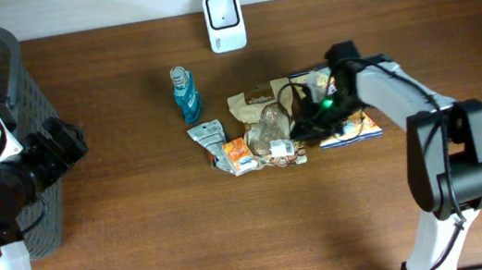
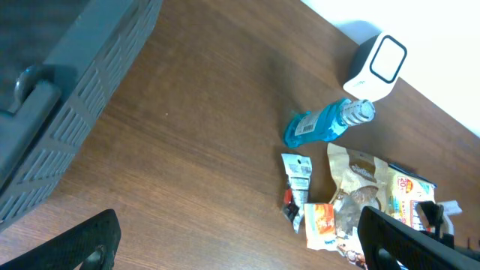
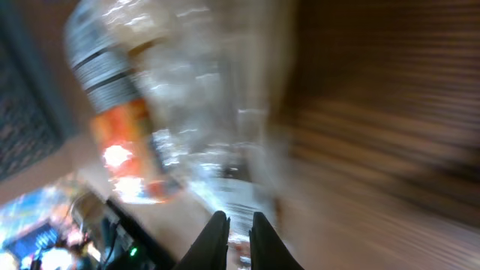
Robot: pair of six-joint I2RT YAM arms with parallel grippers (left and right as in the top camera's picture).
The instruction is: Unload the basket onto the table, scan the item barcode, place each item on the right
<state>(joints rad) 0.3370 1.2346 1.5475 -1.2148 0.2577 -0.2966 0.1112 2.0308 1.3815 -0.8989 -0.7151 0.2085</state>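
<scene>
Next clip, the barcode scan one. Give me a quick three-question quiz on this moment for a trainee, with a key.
1. True or false: the blue bottle lies on the table, in neither gripper.
2. The left gripper is: A open and empty; B shut on a packet; C shut on the bottle.
3. Which gripper is down at the packet pile?
Key: 1 true; 2 A; 3 the right gripper.
</scene>
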